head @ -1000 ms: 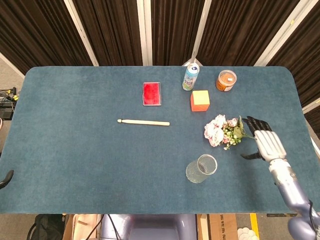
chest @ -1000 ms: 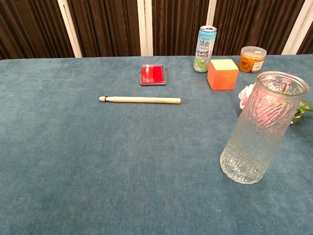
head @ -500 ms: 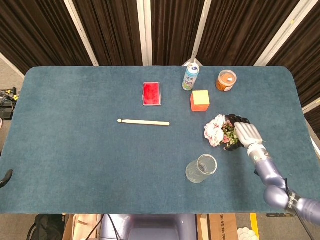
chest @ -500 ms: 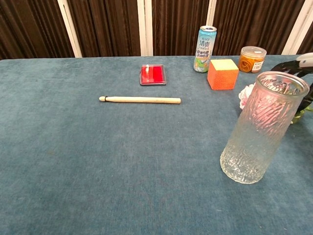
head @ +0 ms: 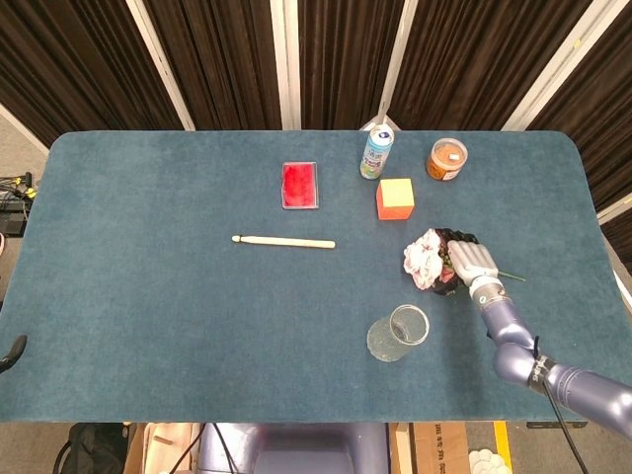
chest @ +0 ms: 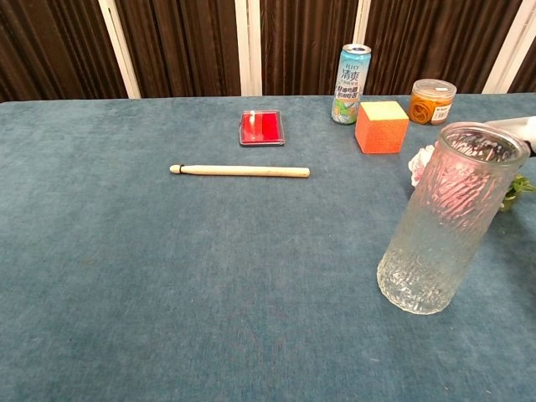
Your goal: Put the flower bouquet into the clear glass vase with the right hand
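Fingers of the right hand (head: 471, 261) lie over the green middle of the bouquet (head: 427, 261), which rests on the table (head: 148, 296); whether they are closed on it or only resting on it cannot be told from either view. The pink and white blooms stick out to the left of the hand, and a thin stem shows to its right. In the chest view only a pale edge of the hand reaches in at the right border, behind the vase (chest: 445, 219), with a bloom and some leaves peeping past the glass. The vase stands upright just in front of the bouquet, near but apart from it, and holds nothing. Behind the bouquet sits an orange cube (head: 395, 198) with a yellow top. Further back stand a can (head: 376, 152), upright, and a small lidded jar (head: 446, 159) with orange contents. A red case (head: 300, 185) and a wooden stick (head: 283, 241) lie towards the middle of the table. The left hand is out of sight but for a dark fingertip at the left edge of the head view.
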`<state>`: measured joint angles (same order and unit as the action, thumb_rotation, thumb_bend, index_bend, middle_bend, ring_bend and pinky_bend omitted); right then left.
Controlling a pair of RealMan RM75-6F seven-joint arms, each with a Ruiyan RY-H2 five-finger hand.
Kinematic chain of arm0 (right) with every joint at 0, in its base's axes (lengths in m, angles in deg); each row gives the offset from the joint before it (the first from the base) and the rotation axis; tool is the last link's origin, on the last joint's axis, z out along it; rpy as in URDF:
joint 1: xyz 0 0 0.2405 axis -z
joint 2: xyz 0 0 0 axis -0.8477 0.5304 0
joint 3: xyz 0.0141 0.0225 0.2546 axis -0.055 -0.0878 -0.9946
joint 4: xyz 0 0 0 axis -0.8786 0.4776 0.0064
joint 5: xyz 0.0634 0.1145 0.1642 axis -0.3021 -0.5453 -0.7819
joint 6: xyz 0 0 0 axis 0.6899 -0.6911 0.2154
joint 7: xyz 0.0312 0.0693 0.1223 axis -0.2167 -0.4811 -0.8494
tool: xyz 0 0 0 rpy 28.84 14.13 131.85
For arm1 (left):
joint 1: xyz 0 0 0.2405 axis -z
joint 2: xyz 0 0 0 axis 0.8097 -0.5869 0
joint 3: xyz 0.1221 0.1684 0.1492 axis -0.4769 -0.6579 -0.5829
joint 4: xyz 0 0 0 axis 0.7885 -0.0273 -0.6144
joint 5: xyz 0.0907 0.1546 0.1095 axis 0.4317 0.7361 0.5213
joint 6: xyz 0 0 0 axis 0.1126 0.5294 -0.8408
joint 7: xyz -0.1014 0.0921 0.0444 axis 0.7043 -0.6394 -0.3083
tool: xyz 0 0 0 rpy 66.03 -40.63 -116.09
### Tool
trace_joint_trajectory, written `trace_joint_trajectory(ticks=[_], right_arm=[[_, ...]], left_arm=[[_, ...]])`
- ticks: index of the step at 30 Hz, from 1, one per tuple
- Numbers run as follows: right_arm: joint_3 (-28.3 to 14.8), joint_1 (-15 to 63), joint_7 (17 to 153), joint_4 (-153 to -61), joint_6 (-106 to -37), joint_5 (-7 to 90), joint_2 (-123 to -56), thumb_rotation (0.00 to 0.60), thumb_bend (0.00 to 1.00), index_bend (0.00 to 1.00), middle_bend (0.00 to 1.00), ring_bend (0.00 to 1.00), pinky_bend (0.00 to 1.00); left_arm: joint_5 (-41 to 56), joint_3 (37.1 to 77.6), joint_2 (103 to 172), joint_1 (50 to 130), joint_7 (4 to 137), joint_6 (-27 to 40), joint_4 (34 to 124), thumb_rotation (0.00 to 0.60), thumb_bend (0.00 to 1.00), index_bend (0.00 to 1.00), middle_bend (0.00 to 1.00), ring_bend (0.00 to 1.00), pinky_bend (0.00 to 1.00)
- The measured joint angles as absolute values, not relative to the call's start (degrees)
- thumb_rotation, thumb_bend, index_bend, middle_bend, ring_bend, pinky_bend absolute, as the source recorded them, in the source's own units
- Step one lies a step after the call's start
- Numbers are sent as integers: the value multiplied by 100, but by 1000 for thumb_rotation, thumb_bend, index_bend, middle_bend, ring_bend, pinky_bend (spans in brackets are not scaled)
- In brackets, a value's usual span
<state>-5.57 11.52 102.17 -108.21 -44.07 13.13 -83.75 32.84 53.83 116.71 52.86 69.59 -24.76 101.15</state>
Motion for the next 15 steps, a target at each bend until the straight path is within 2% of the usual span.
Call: trace_joint_trajectory(ticks=[6,9,13,15], right_arm=[[-553,1170,10090,-10524,-4590,1536,-8641,600,100,252,252,278,3],[-545,1174,10080,-10353,-4666,1618,-8755,600,105,307,292,342,46],[-550,1193,10039,-10153,-4775,1768,-8896,600,201,399,383,448,151],[-571,1219,9961,-10124,-4804,1858,-8925,600,242,433,409,471,164]], left_arm=[[3281,5379,11665,5281,6965,-2465,10141,600,344,121,0,0,111],[3290,5373,11665,5280,6955,-2459,10151,600,344,123,0,0,111],[3307,5359,11661,5280,6947,-2450,10162,600,344,126,0,0,111],[3313,5355,11660,5280,6941,-2446,10169,600,344,127,0,0,111]])
